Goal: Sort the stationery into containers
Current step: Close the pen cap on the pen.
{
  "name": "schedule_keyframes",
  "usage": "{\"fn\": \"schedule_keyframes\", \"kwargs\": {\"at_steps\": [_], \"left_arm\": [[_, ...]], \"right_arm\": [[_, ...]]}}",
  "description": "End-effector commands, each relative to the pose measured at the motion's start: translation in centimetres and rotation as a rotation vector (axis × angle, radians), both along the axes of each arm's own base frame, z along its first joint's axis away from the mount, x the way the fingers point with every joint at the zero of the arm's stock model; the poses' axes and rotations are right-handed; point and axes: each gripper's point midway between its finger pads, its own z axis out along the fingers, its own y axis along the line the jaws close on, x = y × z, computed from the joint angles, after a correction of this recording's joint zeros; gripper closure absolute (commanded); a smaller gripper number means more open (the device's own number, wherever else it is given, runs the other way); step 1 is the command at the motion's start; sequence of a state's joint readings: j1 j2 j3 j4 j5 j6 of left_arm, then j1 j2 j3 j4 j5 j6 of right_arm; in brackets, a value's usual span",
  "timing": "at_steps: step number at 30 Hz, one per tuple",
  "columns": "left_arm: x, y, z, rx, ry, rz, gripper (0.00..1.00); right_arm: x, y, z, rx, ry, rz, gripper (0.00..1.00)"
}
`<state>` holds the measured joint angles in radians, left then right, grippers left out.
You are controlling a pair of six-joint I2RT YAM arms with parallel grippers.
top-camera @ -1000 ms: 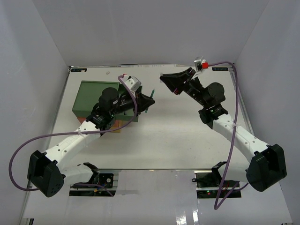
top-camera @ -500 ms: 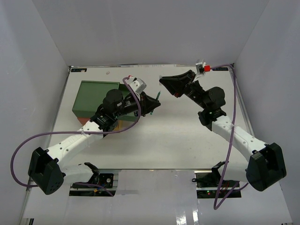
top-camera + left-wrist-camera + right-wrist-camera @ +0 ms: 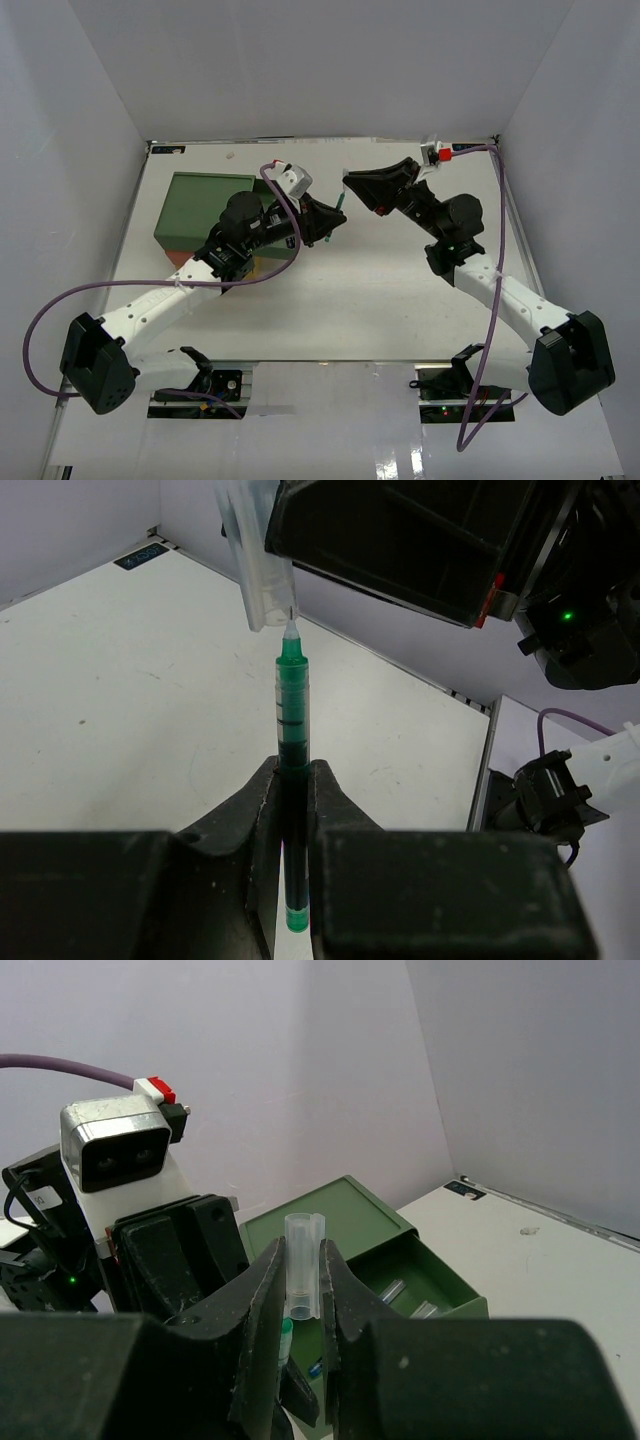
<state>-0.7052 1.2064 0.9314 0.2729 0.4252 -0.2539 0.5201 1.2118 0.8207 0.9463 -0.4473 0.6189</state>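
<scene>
A thin green pen (image 3: pixel 291 720) stands upright between the jaws of my left gripper (image 3: pixel 292 772), which is shut on its barrel. My right gripper (image 3: pixel 300 1250) is shut on a clear pen cap (image 3: pixel 303 1280). Both hang in mid-air above the middle of the table, the left gripper (image 3: pixel 330 222) just below and left of the right gripper (image 3: pixel 352 182). In the left wrist view the pen's tip meets the mouth of the cap (image 3: pixel 262 580). The containers (image 3: pixel 205 205) stand at the back left, green tier on top, mostly behind my left arm.
The top green drawer (image 3: pixel 450 1295) is pulled out, with a few clear tube-like items lying inside. The left wrist camera (image 3: pixel 115 1155) sits close in front of my right gripper. The white enclosure walls (image 3: pixel 90 150) ring the table.
My left gripper has swung the green pen up and to the right, bringing its tip to the clear cap. The right gripper has shifted slightly toward the near edge of the table, still holding the cap.
</scene>
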Motion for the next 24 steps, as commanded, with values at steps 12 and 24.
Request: {"fn": "schedule_keyframes", "kwargs": {"at_steps": [12,24], "left_arm": [[-0.2,-0.9,1.8,-0.04,-0.017,-0.029,1.0],[-0.1,-0.7,2.3,-0.057,-0.028,-0.011,1.0]], "right_arm": [[-1.7,-0.9,3.5,0.069,-0.109,-0.006,0.92],[-1.8,-0.9,3.4,0.074,-0.106,-0.001,0.92]]}}
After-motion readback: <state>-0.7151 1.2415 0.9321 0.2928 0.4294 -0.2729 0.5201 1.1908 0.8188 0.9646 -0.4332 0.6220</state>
